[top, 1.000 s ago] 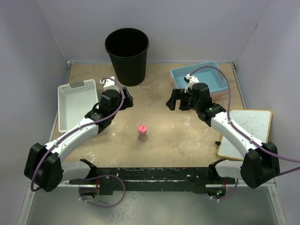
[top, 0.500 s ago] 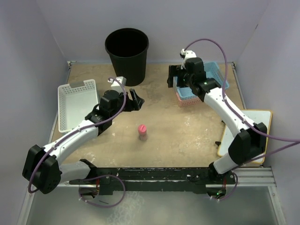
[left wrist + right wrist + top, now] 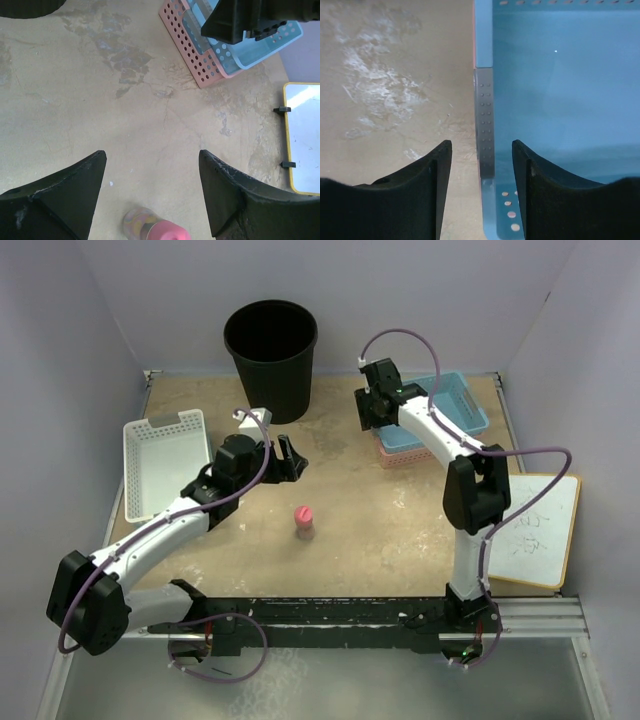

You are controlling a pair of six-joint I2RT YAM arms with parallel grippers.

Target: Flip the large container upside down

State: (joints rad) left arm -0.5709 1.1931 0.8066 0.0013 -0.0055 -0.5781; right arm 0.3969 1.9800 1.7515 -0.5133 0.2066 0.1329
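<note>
The large container (image 3: 270,358), a tall black bin, stands upright and mouth up at the back centre; only its dark edge (image 3: 25,6) shows in the left wrist view. My left gripper (image 3: 291,461) (image 3: 151,155) hovers open over bare table, in front of the bin and apart from it, holding nothing. My right gripper (image 3: 365,411) (image 3: 481,145) is at the left end of the blue basket (image 3: 440,405). Its jaws straddle the basket's grey-taped rim (image 3: 484,120) with a gap on each side, so it is open. Neither gripper touches the bin.
The blue basket sits nested in a pink basket (image 3: 398,453) (image 3: 192,55). A white basket (image 3: 163,460) lies at the left. A small pink-capped bottle (image 3: 303,522) (image 3: 152,227) stands mid-table below my left gripper. A yellow-framed whiteboard (image 3: 535,530) lies at the right edge.
My right arm swung from mid-table back to the blue basket's left rim, and its jaws narrowed around that rim. My left gripper shifted slightly right. The bin has not moved.
</note>
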